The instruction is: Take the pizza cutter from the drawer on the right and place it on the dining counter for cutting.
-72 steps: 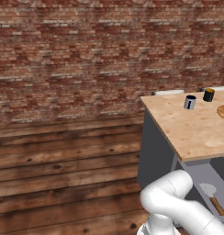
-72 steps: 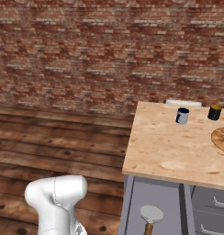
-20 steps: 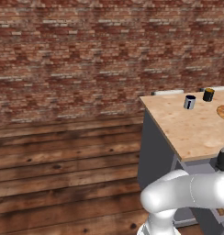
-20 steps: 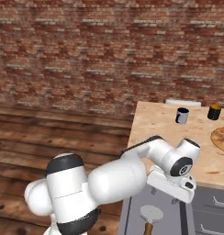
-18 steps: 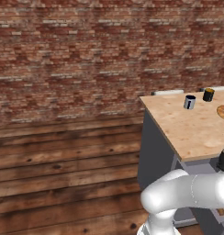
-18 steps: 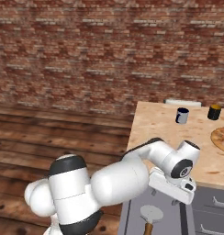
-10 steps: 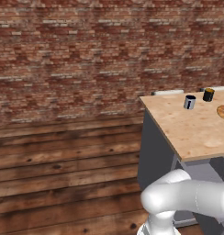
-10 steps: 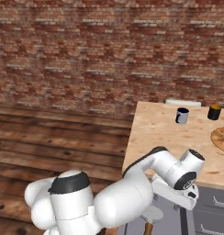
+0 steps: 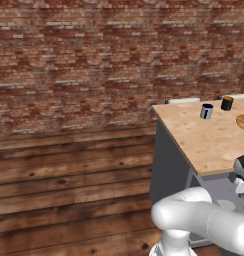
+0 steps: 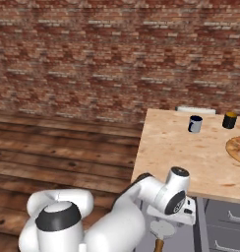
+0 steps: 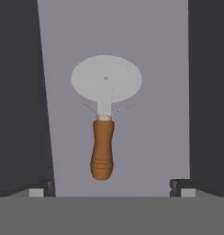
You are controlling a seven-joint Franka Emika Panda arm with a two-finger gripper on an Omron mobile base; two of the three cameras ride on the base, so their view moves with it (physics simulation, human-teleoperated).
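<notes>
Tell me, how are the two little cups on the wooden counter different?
The nearer cup is grey-blue; the farther cup is black with a yellow-orange top. The nearer cup stands closer to the counter's left edge, the farther cup nearer the pizza. Both are small, round and upright.

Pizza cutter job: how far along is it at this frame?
Done: the drawer is open, with the pizza cutter lying flat inside. In hand: the open gripper hangs above it, fingertips either side of the handle end, nothing grasped. Left: grasp, lift and set it on the dining counter.
</notes>
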